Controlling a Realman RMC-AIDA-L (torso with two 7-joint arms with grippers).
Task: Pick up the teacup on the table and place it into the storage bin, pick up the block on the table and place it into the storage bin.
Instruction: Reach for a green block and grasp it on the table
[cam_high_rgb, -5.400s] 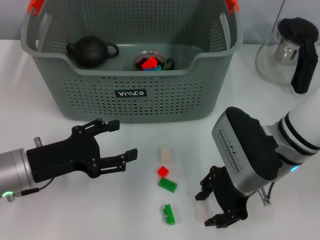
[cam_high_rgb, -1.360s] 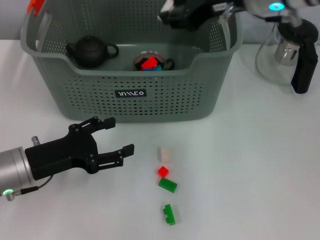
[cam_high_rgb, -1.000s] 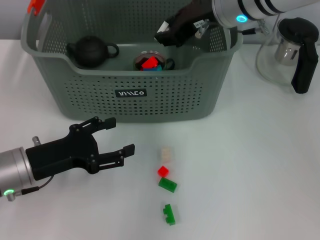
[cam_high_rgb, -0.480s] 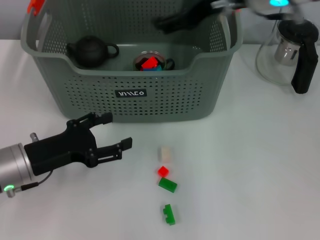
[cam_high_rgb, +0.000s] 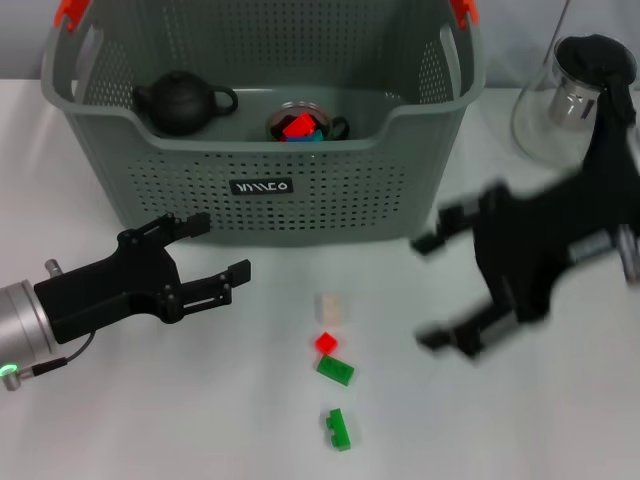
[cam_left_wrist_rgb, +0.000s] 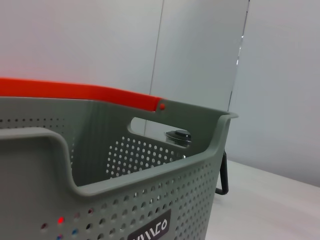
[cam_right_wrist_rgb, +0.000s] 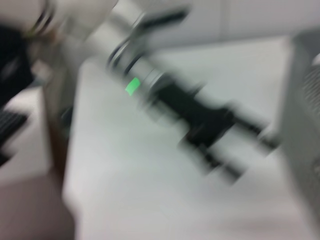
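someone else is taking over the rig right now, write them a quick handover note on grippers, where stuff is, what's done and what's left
Left gripper: open, empty, hovering over the table in front of the storage bin.
Right gripper: open, empty, mid-swing over the table right of the blocks.
Done: teacup sits in the bin holding red and blue blocks, beside a black teapot.
Left: four blocks on the table: beige block, red block, two green blocks.

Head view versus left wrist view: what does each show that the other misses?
Only the head view shows both open grippers, left gripper and right gripper, the loose blocks on the table, and the teapot and block-filled cup in the bin. Only the left wrist view shows the orange handle side-on. Both show the storage bin and its label.
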